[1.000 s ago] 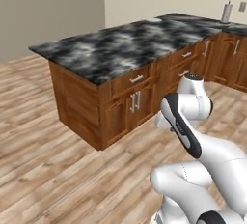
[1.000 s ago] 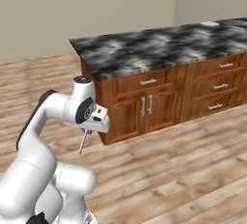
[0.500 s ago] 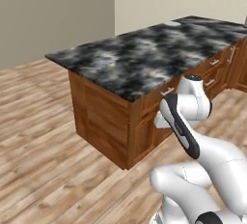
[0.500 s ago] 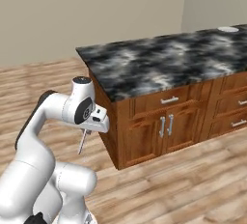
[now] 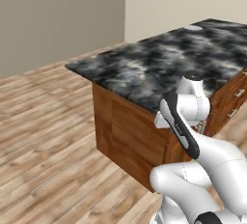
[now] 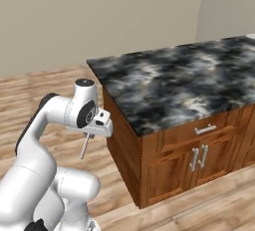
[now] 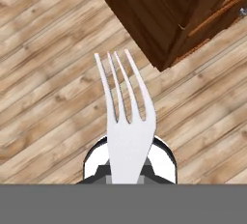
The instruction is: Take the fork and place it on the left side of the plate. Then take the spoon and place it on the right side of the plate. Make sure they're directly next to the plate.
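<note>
You had one fork (image 7: 126, 121) in sight, with four prongs pointing away from the hand, over the wooden floor (image 7: 53, 73). Your gripper (image 6: 92, 133) was squeezed tight on the fork, which hung down thin and straight (image 6: 85, 146). It was beside the corner of one dark stone counter (image 6: 184, 80), over the floor, not over the top.

Lighting's flat and even everywhere, typical render, no glare or hard shadows. The marble worktop (image 6: 189, 83) looks soft and smeary. Under its overhang the cabinet side goes darker. The fork (image 7: 126, 121) is sharp but washed-out pale.
</note>
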